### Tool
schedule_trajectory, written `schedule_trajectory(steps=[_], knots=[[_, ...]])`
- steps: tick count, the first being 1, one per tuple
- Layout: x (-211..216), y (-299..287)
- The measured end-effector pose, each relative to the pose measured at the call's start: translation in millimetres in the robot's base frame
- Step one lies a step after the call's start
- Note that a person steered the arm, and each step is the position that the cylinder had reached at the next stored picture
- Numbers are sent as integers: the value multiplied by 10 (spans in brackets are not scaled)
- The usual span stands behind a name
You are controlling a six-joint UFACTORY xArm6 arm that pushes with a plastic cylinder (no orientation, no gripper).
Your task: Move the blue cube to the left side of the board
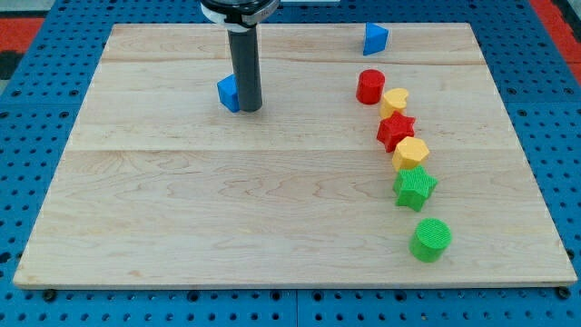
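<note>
The blue cube [229, 93] sits on the wooden board [272, 209] in the upper middle-left part. My tip [251, 108] rests on the board, touching the cube's right side and partly hiding it. The dark rod rises from there to the view's top.
A blue triangular block [374, 38] lies near the top right. A column runs down the right side: red cylinder [369, 87], yellow heart [394, 100], red star [395, 131], yellow hexagon [410, 153], green star [415, 188], green cylinder [430, 240]. Blue pegboard surrounds the board.
</note>
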State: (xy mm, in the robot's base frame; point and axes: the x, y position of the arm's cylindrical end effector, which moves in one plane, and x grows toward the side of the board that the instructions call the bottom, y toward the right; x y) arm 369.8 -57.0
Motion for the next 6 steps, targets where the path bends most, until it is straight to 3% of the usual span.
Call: schedule_trajectory(steps=[2,6], knots=[[-303,413],[-433,-493]])
